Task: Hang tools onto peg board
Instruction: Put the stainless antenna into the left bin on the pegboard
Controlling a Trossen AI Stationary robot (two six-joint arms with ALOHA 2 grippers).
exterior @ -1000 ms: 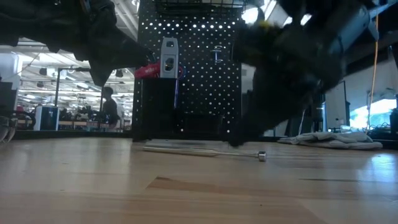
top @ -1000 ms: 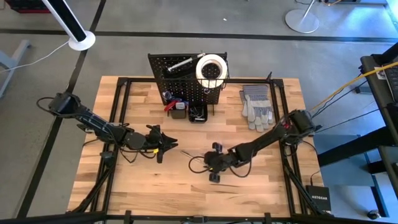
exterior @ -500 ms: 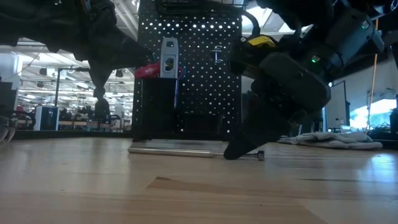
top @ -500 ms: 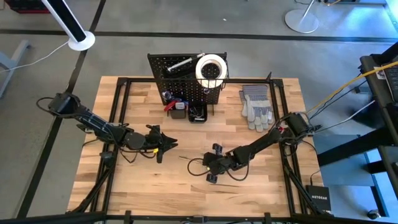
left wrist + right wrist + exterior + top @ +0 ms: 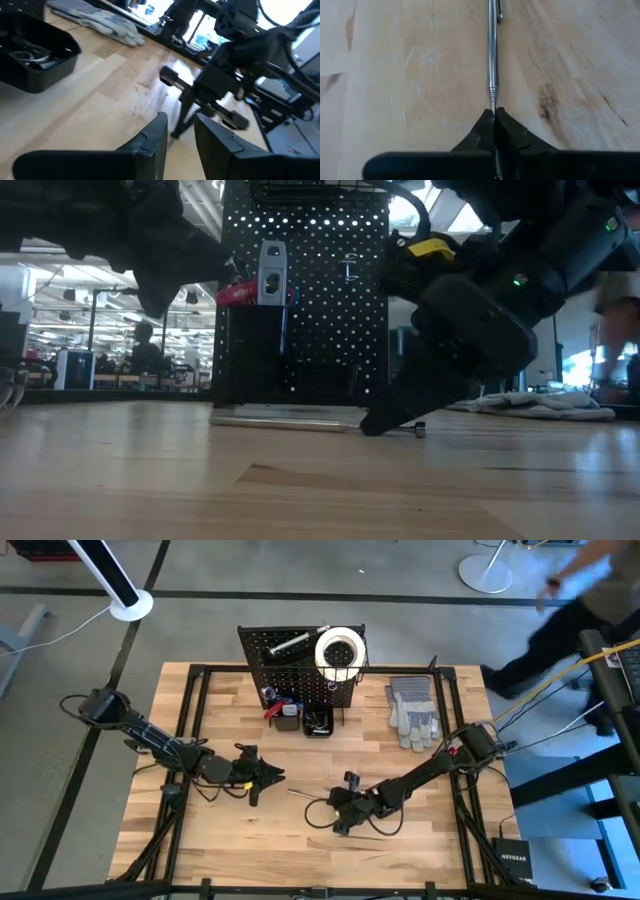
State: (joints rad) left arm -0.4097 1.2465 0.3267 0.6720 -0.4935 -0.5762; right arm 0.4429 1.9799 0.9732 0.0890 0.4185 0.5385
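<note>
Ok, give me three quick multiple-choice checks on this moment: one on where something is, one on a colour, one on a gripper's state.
1. Where are the gloves?
A. In the wire basket
B. On the table beside the peg board
C. In the left gripper

2. What colour is the tape roll?
A. White
B. Red
C. Green

3. What is the right gripper doing?
A. Wide open
B. Holding a glove
C. Shut on the thin metal rod

Answers: 1 B, the high view shows them lying flat there. 2 A, it shows white atop the board. 3 C, the right wrist view shows the fingers pinched on its tip.

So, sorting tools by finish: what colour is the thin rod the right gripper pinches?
Shiny silver rod, clearest in right wrist view.
</note>
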